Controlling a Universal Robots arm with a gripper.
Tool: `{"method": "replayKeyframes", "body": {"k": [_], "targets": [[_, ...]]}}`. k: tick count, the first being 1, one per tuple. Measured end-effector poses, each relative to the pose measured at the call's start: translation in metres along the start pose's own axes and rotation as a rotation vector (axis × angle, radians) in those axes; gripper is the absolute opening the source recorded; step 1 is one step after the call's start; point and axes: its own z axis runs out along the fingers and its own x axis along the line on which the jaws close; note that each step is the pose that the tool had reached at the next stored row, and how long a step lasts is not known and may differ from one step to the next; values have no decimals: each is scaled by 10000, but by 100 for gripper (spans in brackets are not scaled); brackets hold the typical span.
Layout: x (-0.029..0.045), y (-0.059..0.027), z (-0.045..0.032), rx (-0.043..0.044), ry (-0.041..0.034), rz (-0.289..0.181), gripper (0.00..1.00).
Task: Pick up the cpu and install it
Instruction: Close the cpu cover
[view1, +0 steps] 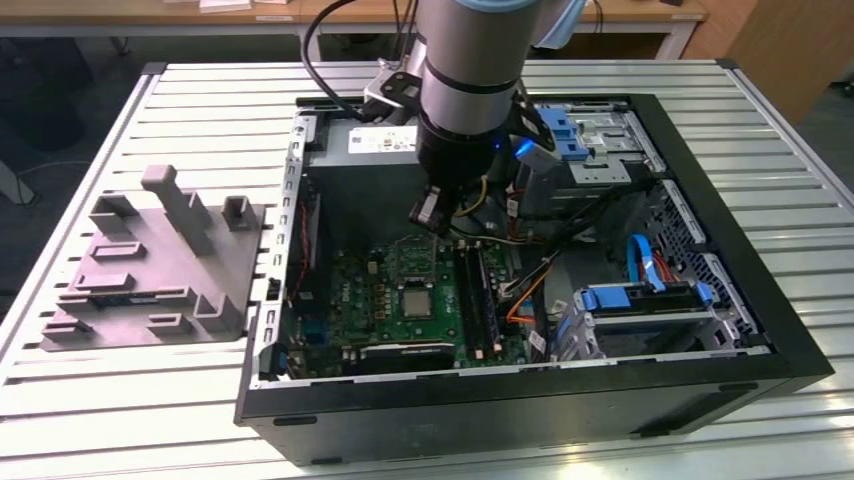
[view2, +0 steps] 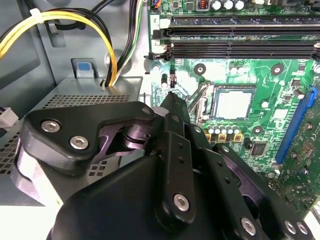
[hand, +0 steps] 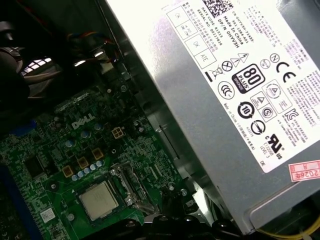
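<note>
cpu (view2: 233, 104) is seated in its socket on the green motherboard (view1: 400, 300) — silvery top showing in both wrist views (hand: 99, 200). In the exterior view it sits near the middle of the open computer case (view1: 747, 340). Claw (view1: 430, 215) hangs above the board, at about 12 o'clock from the cpu in the exterior view, not touching it. Fingers look drawn together to a narrow tip with nothing between them — tip (view2: 170, 100) is just beside the socket's lever. Grey moulded tray (view1: 147, 275) sits on the slatted surface (view1: 160, 420) at 9 o'clock of the case.
</note>
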Motion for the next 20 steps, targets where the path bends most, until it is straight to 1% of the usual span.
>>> {"method": "replayKeyframes", "body": {"k": [7,9,11,13,17,20], "targets": [[0,1,-15,0,0,0,11],[0,3,-37,0,1,0,11],[1,3,-37,2,1,0,11],[6,0,-38,15,13,0,11],[35,-14,-39,50,60,-3,11],[61,-25,-40,61,71,-11,11]]}}
